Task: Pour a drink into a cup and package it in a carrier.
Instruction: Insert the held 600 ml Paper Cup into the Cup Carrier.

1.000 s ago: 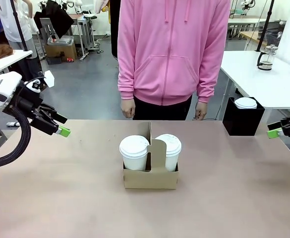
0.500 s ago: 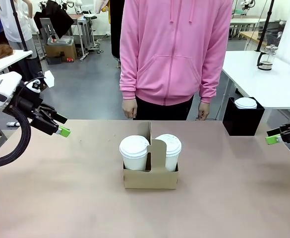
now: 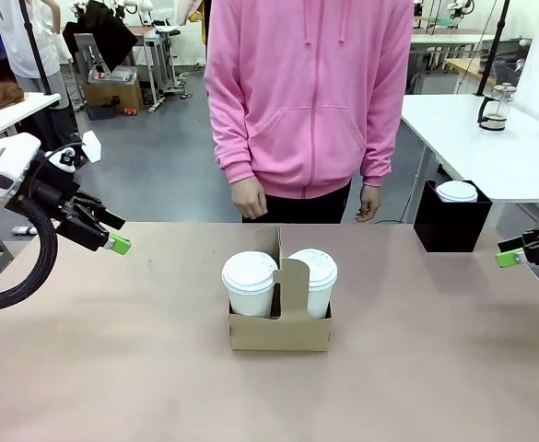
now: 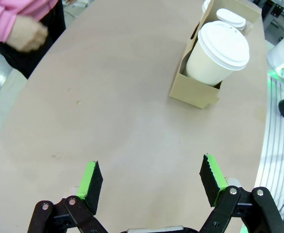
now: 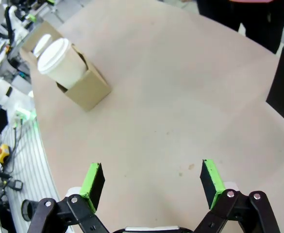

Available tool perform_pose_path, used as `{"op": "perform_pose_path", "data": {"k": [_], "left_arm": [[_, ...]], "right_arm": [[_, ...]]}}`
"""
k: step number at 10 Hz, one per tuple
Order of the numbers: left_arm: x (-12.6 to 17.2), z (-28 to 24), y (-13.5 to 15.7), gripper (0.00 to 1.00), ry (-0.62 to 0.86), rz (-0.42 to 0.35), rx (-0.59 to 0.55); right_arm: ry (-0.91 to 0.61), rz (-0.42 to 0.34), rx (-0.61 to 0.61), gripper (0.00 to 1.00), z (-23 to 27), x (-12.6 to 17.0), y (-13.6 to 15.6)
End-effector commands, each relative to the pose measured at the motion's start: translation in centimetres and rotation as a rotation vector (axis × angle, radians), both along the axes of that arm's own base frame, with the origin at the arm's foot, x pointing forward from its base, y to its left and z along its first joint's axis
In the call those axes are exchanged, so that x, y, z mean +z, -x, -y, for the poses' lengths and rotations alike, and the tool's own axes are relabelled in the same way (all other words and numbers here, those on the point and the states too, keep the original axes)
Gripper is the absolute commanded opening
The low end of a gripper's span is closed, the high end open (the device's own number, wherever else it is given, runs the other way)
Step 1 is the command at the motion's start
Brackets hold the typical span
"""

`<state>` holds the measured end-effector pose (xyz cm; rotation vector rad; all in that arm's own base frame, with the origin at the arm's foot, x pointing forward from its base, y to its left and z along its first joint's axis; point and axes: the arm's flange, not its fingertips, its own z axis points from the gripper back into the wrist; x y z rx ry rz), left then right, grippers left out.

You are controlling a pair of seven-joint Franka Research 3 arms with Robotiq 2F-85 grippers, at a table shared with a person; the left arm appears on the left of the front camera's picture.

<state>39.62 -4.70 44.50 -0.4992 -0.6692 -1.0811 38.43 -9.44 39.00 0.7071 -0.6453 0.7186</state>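
Front view: two lidded cups (image 3: 250, 284) fill the carrier (image 3: 279, 330); both pincers (image 4: 151, 180) (image 5: 152, 179) gape empty.

1. Bright, even overhead room light; no glare.
2. Soft, faint shadows under the carrier (image 3: 280, 322) on the table (image 3: 112, 368).
3. Wrist views bend the table edge strongly.
4. The person's hand (image 4: 27, 34) is slightly blurred.

A small brown cardboard carrier (image 3: 279, 318) holding two lidded white paper cups (image 3: 250, 283) stands mid-surface, with bare brown surface (image 3: 112, 368) all around it. A black box (image 3: 451, 221) blocks the far right corner, seemingly at the edge.
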Motion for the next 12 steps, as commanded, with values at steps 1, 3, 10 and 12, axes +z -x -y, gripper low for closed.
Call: {"op": "perform_pose_path", "data": {"k": [1,3,10,12], "left_arm": [[-0.08,-0.08,-0.02,1.00,0.009,0.005,-0.007],[-0.08,-0.08,-0.02,1.00,0.009,0.005,-0.007],[-0.08,-0.08,-0.02,1.00,0.009,0.005,-0.007],[-0.08,-0.08,-0.02,1.00,0.009,0.005,-0.007]], "right_arm": [[0.005,-0.002,-0.009,1.00,0.15,0.32,0.07],[0.005,-0.002,-0.009,1.00,0.15,0.32,0.07],[0.005,-0.002,-0.009,1.00,0.15,0.32,0.07],[0.005,-0.002,-0.009,1.00,0.15,0.32,0.07]]}}
